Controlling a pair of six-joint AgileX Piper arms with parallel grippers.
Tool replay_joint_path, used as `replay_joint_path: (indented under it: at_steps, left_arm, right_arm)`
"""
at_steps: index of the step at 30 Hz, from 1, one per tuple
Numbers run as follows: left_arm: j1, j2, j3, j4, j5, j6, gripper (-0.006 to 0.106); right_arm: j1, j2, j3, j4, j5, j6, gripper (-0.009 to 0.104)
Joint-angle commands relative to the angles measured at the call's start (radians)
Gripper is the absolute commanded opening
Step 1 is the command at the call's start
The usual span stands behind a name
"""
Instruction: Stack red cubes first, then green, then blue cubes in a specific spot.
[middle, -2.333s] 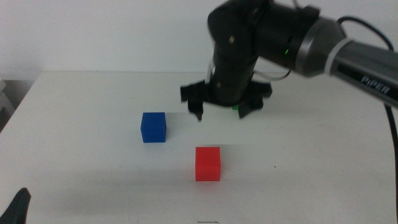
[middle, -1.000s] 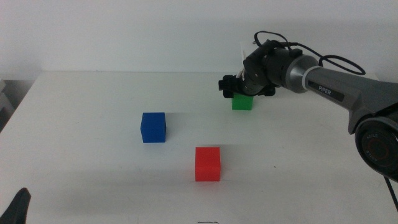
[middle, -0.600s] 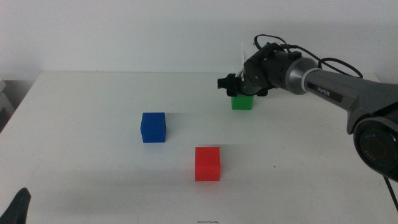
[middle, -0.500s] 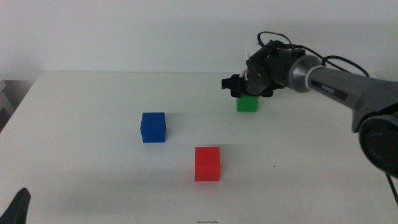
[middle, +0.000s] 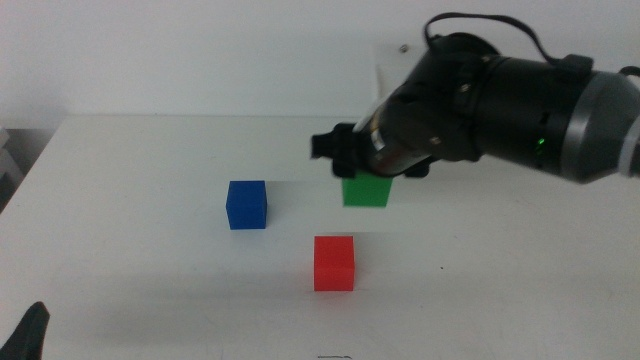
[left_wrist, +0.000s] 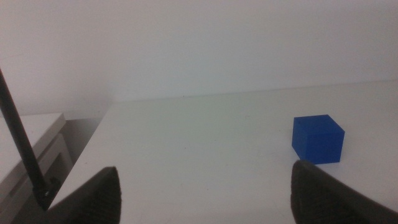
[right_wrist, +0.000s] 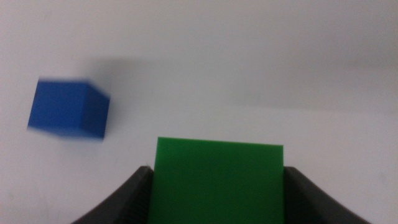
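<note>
My right gripper (middle: 366, 172) is shut on the green cube (middle: 366, 190) and holds it in the air, above and behind the red cube (middle: 334, 262). In the right wrist view the green cube (right_wrist: 217, 179) fills the gap between the two jaws, with the blue cube (right_wrist: 67, 109) beyond it. The red cube stands on the white table near the front middle. The blue cube (middle: 246, 204) stands to its left and further back. My left gripper (middle: 28, 335) waits at the bottom left corner, open and empty; its wrist view shows the blue cube (left_wrist: 318, 138) ahead.
The white table (middle: 150, 160) ends at a far edge against a white wall. A low white piece of furniture (left_wrist: 28, 155) stands beyond the table's left side.
My right gripper closed on the green cube at the back of the table, lifted it, and carried it forward and left toward the camera. The red and blue cubes have not moved.
</note>
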Motion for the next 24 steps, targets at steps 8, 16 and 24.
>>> replay_joint_path:
  at_steps: [8,16,24]
  left_arm:
    - [-0.002,-0.016,-0.003,-0.010,-0.084,-0.005,0.094]
    - [-0.002,-0.016,-0.003,-0.010,-0.084,-0.005,0.094]
    - [-0.002,-0.016,-0.003,-0.010,-0.084,-0.005,0.094]
  right_arm:
    - [0.117,0.041,-0.125,-0.074,0.144,0.115,-0.001]
    - [0.120,0.121,-0.141,-0.086,0.133,0.140,-0.001]
    - [0.120,0.141,-0.141,-0.071,0.134,0.145,-0.001]
